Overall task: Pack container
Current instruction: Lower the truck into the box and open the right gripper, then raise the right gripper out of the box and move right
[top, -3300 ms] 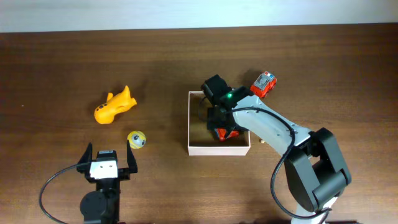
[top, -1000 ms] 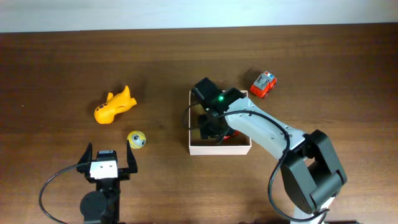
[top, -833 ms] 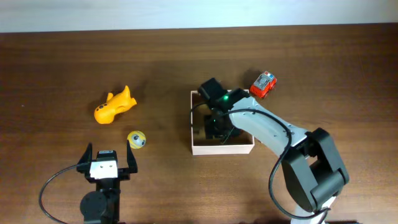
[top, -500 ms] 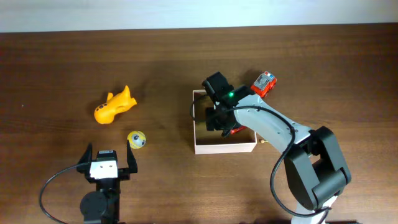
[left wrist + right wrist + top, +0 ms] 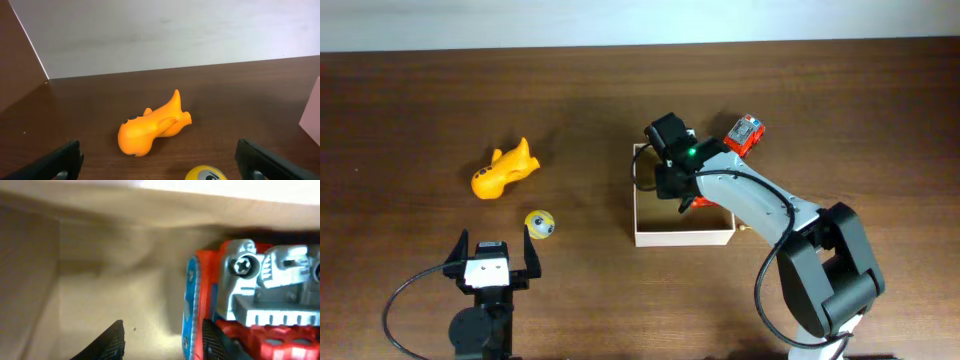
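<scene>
Resting on the wooden table (image 5: 840,90), the container (image 5: 685,240) lies directly beneath the right gripper (image 5: 162,340), which is lowered inside its walls.

- Right gripper: fingers (image 5: 112,340) apart, with bare cardboard floor between them and nothing clamped.
- Left gripper (image 5: 495,250): fingers spread wide, holding nothing, well apart from the container.
- Orange toy animal (image 5: 152,132): on its side, ahead of the left gripper.
- Red toy car (image 5: 250,280): inside the container, just beside one right-gripper fingertip. Cannot tell whether they touch.
- Second red car (image 5: 744,135): on the table outside the container, beyond the right gripper.
- Yellow ball (image 5: 539,224): just ahead of the left gripper, toward its right finger.
</scene>
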You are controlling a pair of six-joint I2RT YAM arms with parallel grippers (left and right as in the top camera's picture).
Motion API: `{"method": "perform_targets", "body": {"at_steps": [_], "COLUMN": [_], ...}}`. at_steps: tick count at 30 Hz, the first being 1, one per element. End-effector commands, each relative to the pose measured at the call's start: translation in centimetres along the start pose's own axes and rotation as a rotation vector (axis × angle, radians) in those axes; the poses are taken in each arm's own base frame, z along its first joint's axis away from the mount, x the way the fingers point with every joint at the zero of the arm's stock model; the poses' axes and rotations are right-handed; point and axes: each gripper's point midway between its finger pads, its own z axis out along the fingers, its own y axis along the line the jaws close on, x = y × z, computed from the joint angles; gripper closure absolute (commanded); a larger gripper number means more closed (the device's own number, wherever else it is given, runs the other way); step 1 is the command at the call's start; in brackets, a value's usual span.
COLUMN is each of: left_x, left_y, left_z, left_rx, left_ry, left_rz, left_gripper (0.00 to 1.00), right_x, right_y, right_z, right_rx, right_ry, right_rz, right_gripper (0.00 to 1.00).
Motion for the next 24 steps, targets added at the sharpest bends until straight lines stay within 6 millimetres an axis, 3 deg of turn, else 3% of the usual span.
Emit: {"method": "perform_targets", "body": {"at_steps": [1,6,12,15,19,24], "left_x": [0.0,0.0,0.0,0.0,0.0,0.0], "left_y": [0.0,0.0,0.0,0.0,0.0,0.0], "left_z": [0.0,0.0,0.0,0.0,0.0,0.0], "left_rx": [0.002,0.002,0.002,0.002,0.002,0.002], "left_ry": [-0.003,-0.003,-0.003,-0.003,-0.003,-0.004], "left_rz": [0.009,0.009,0.009,0.009,0.009,0.009], "left_gripper": [0.01,0.01,0.01,0.01,0.01,0.01], "right_x": [-1.0,-2.1,-3.3,-4.6,-6.9,-9.1], "right_y": [-2.3,-3.0,-1.4,-0.3,0.9,0.6], "right_z": [0.4,0.5,-0.3,-1.6,-4.3,-8.1], "right_rx": [0.073,0.066,-0.012,-0.060,-0.107,-0.083], "right_ry": [-0.035,-0.061,-0.084,-0.102,-0.144,-0.176], "right_rz": [0.028,0.052,0.043,0.021,-0.063,-0.151], "right_gripper": [0.55,0.55,0.55,0.53,0.43,0.38]}}
